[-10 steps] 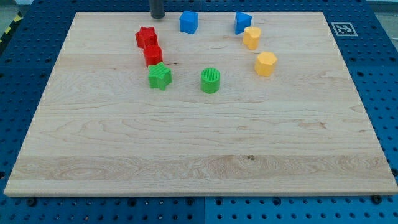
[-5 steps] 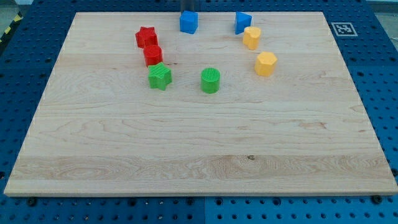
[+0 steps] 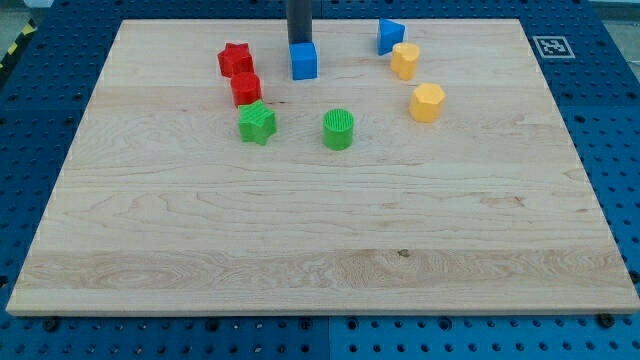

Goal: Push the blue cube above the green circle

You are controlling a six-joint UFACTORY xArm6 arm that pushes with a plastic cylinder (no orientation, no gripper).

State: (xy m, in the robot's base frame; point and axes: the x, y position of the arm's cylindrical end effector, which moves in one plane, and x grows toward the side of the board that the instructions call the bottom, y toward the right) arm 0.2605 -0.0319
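Note:
The blue cube (image 3: 304,61) sits on the wooden board near the view's top, up and a little left of the green circle (image 3: 339,129). My tip (image 3: 298,42) stands right behind the cube on its top side, touching or nearly touching it. The rod rises out of the view's top edge.
A red star (image 3: 235,59) and a red block (image 3: 246,88) lie left of the cube, with a green star (image 3: 257,123) below them. A blue triangular block (image 3: 389,36) and two yellow blocks (image 3: 405,61) (image 3: 427,102) lie at the right.
My tip moved right along the top edge, then down behind the blue cube. The cube slid down the view toward the green circle.

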